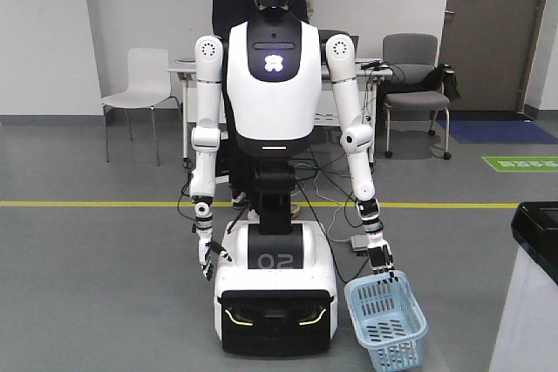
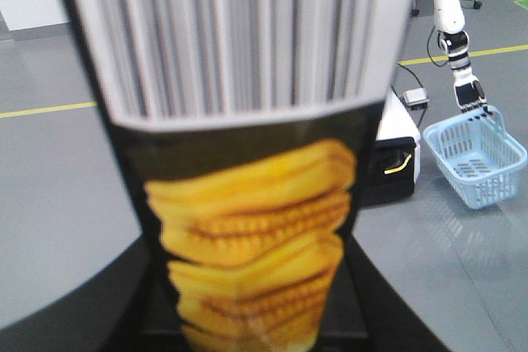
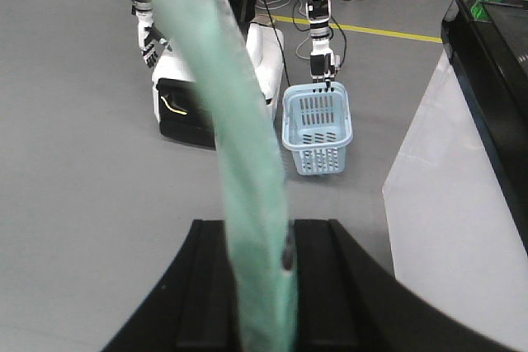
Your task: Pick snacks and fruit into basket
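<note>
My left fingers (image 2: 99, 311) are clenched on a glossy black snack pouch (image 2: 247, 228) printed with yellow ridged crisps, silver-striped at the top. My right fingers (image 3: 355, 294) are clenched on a thin pale green pouch (image 3: 247, 187), seen edge-on. The pale blue slotted plastic basket (image 1: 386, 315) hangs tilted from a white humanoid robot (image 1: 270, 76) facing me, well apart from both pouches.

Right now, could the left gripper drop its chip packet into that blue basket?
Probably not yet. The left gripper clamps the chip packet, but the blue basket hangs from another robot's hand across open floor, seemingly beyond arm's reach.
</note>
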`<state>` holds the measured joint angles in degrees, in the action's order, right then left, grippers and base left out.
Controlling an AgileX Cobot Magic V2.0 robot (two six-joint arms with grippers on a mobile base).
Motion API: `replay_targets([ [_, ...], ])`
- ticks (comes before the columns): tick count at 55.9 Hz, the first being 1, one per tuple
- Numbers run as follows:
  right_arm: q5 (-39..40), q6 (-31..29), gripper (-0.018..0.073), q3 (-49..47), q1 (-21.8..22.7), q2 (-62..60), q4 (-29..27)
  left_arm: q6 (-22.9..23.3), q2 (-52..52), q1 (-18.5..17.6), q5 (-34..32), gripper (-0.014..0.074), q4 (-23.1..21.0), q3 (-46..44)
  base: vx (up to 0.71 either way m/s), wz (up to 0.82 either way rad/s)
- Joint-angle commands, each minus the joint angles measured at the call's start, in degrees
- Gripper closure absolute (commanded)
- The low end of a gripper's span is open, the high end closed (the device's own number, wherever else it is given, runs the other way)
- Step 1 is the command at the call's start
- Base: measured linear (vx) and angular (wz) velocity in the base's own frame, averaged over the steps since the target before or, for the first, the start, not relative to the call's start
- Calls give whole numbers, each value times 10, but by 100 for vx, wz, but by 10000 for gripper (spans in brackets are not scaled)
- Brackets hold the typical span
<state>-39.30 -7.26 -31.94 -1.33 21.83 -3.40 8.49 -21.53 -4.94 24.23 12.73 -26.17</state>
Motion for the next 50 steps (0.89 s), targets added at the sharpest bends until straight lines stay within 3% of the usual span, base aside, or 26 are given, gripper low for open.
replay_targets([
  [1, 50, -2, 568, -18, -1, 4, 2, 3, -5, 0, -54, 469, 3, -22, 61, -3],
  [50, 51, -2, 568, -18, -1, 4, 2, 3, -5, 0, -55, 469, 3, -22, 51, 1],
])
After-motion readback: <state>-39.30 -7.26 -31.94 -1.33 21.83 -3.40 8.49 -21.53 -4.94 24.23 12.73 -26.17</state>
